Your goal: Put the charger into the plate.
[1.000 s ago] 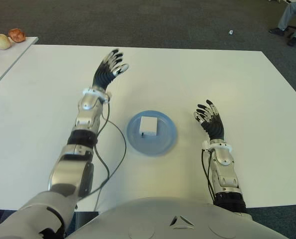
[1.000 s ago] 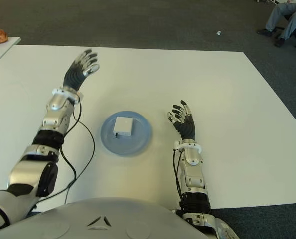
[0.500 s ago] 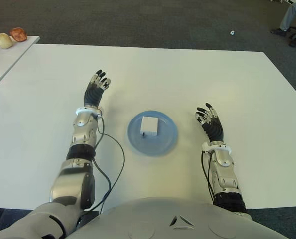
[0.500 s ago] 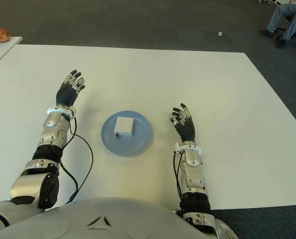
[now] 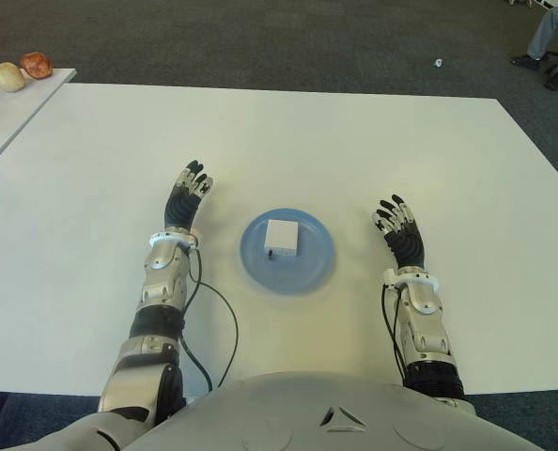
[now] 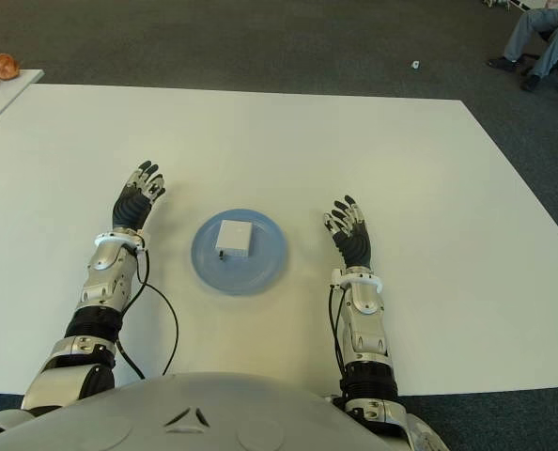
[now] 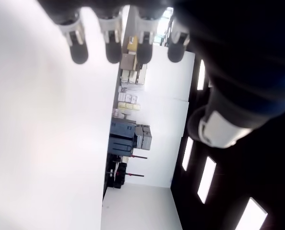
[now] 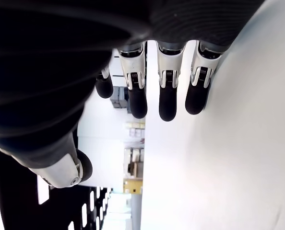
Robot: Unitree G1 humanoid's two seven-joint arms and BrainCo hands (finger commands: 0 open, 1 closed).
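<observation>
— White bench [image 5: 288,132], what's on it?
— Mid-frame, a small white square charger [image 5: 281,235] lies flat in the round blue plate [image 5: 312,268]; left hand [image 5: 185,199] and right hand [image 5: 401,235] flank it, fingers spread, holding nothing

Small white square charger [image 5: 280,235], lying flat inside the round blue plate [image 5: 309,265], slightly toward 11 o'clock of its middle. Dark speck at the near edge, possibly a port or prong. Plate flat on the white desk [image 5: 354,141].

Office: carpet [image 5: 288,42], white table [image 5: 354,141].
</observation>
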